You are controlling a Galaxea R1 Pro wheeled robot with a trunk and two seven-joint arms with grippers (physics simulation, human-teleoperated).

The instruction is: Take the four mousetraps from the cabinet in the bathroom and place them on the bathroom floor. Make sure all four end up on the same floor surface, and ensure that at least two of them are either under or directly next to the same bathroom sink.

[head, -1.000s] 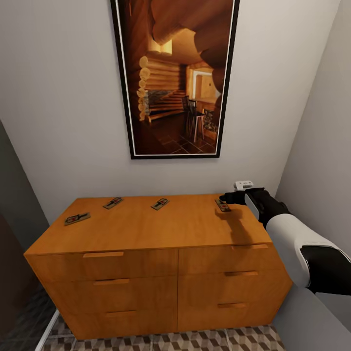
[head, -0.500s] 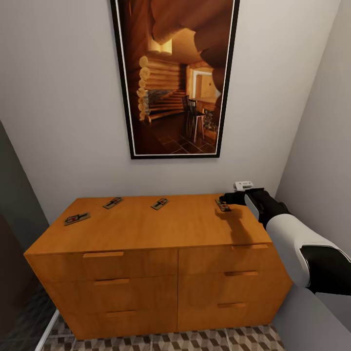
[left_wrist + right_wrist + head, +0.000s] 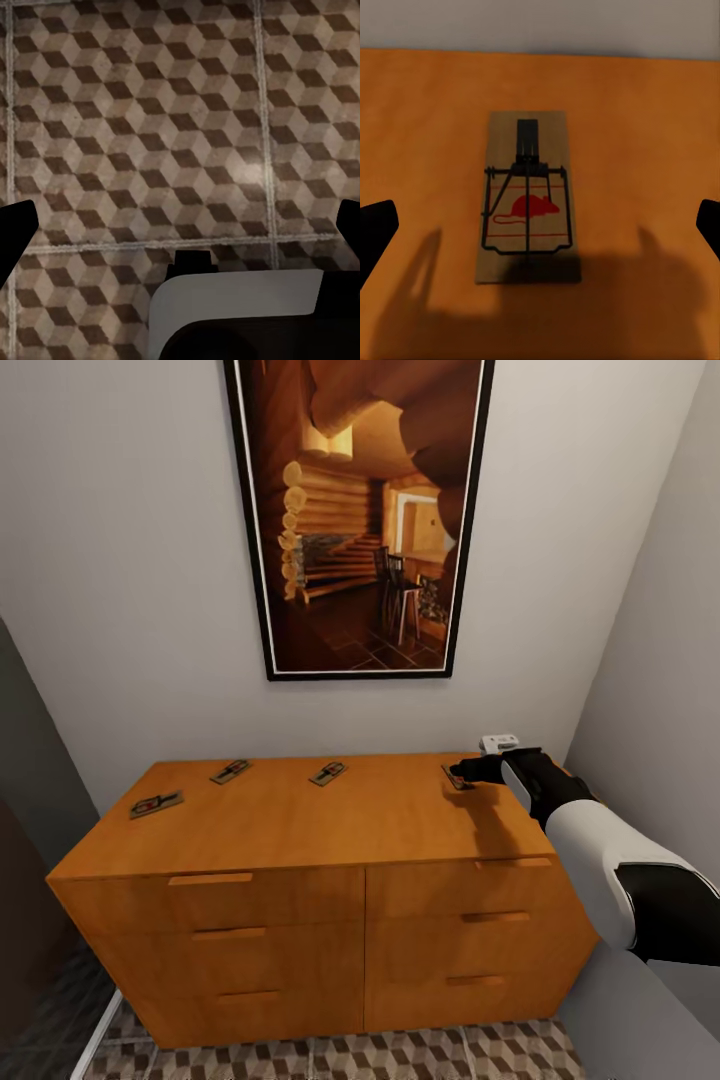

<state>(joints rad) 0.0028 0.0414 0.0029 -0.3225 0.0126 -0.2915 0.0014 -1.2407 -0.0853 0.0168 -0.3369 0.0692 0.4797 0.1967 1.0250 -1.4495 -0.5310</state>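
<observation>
As before, right pincer (image 3: 462, 769) spread over mousetrap (image 3: 528, 199), untouched

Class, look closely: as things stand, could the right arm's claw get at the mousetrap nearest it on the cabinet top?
Probably yes. The right claw hangs open just over that mousetrap, which lies flat on the cabinet with nothing between.

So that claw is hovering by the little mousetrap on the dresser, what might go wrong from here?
The mousetrap lies flat and thin on the cabinet, and the right claw is open wide around it. The fingertips may scrape the wood or nudge the trap instead of catching its edges. It also sits near the back edge by the wall, so a push could slide it behind the cabinet.
</observation>
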